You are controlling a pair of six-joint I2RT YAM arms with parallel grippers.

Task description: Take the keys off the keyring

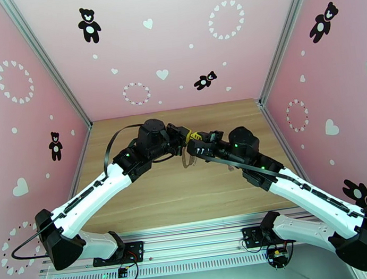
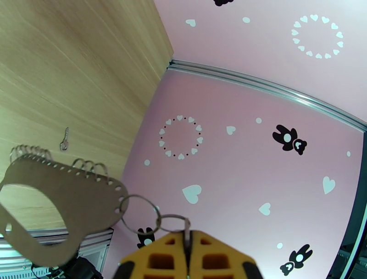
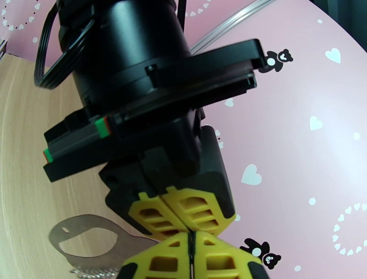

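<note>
Item: keyring (image 2: 87, 197), a flat oval loop edged with small rings, hanging in the air from two linked rings (image 2: 140, 214). The end one is pinched in the left gripper (image 2: 187, 235), pressed together. Its long axis runs away from your left fingertips, down toward the bench (image 1: 191, 200). Right gripper (image 3: 191, 239): pressed together, tip to tip against the left; you cannot tell whether anything is nipped between. Both arms lean inward, wrists facing each other above mid-bench, so either is equally near. One key (image 2: 64, 140) lies loose on the bench, well apart from the keyring. Judgement: the next move turns on which edge ring carries the other key, and that is unclear.
</note>
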